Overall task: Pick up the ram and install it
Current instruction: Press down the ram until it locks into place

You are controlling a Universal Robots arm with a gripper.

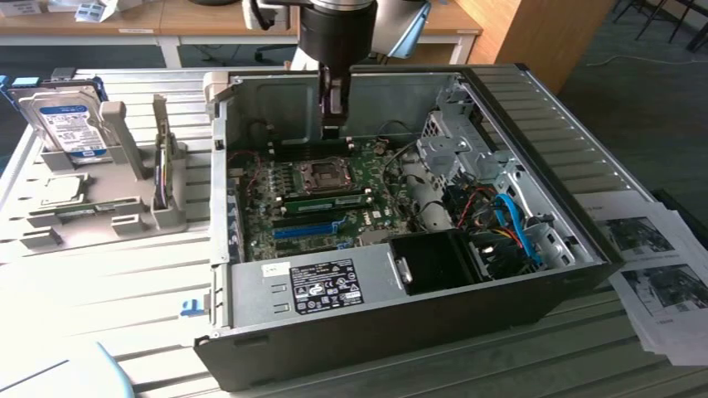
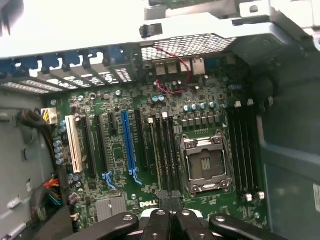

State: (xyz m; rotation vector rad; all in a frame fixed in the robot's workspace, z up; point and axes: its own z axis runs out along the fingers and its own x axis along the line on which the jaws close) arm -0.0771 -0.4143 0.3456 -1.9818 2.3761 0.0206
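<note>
My gripper (image 1: 332, 133) hangs inside the open computer case (image 1: 575, 166), above the far edge of the green motherboard (image 1: 288, 224). Its fingers (image 2: 159, 220) are pressed together and I see nothing between them. In the wrist view it points down at the black memory slots (image 2: 165, 155) beside the CPU socket (image 2: 206, 165). A long narrow green stick that looks like the ram (image 1: 332, 201) lies along a slot just in front of the CPU socket (image 1: 327, 172), apart from the gripper.
A grey holder (image 1: 122, 207) stands on the exterior view's left with a silver hard drive (image 1: 69, 124) upright in it. A bright blue slot strip (image 1: 304, 230) crosses the board. Drive cages and blue cables (image 1: 515, 224) take up the case's right side. Papers (image 1: 658, 274) lie beside it.
</note>
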